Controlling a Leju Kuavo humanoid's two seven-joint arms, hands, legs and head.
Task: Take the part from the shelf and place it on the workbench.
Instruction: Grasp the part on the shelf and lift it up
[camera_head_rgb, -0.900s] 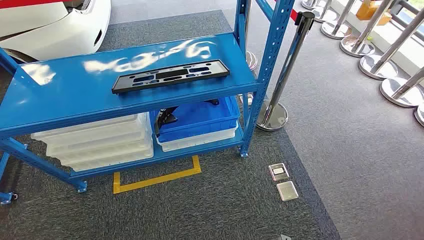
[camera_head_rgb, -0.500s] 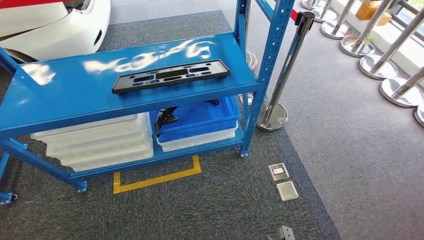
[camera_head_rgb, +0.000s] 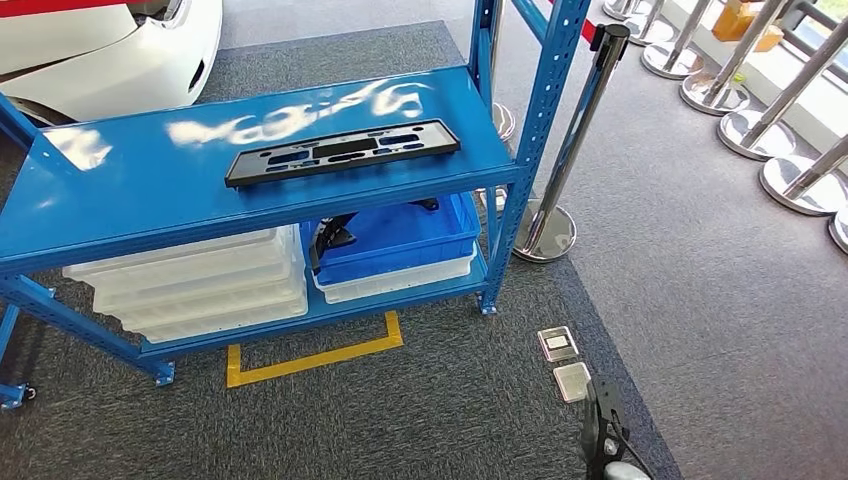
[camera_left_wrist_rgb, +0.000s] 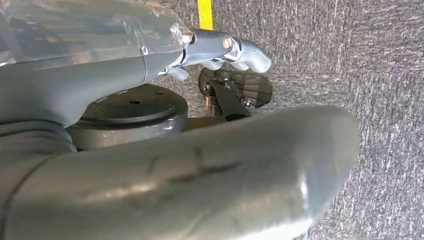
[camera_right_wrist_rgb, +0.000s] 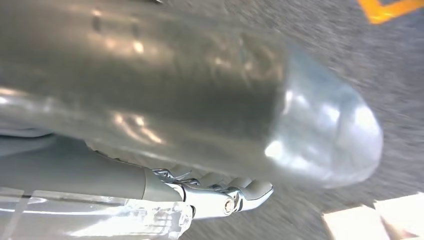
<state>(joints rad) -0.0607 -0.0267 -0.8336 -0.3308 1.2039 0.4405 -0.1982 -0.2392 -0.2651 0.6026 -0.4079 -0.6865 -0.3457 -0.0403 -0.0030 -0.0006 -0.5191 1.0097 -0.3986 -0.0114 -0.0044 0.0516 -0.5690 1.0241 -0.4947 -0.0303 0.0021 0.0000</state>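
My right hand (camera_head_rgb: 603, 440) pokes up at the lower edge of the head view, a dark camera bracket with a cable beside a grey rounded wrist, above speckled grey carpet (camera_head_rgb: 450, 400). In the right wrist view its metallic fingers (camera_right_wrist_rgb: 235, 195) lie straight and close together with nothing in them; whether they are truly closed I cannot tell. My left hand (camera_left_wrist_rgb: 220, 50) hangs over the same coarse carpet, its smooth grey fingers curled in a little, empty as far as I can see, though the thumb hides much.

The part (camera_head_rgb: 342, 150), a long flat black plastic plate with rectangular cut-outs, lies well ahead of my right hand and off to its left, on the glossy blue metal shelf (camera_head_rgb: 150, 190). Below it sit stacked white plastic trays (camera_head_rgb: 190, 285) and a blue bin (camera_head_rgb: 400, 240). Just ahead of my right hand are two square metal floor plates (camera_head_rgb: 565, 362). Yellow tape (camera_head_rgb: 310, 358) marks the carpet. No writing is legible.
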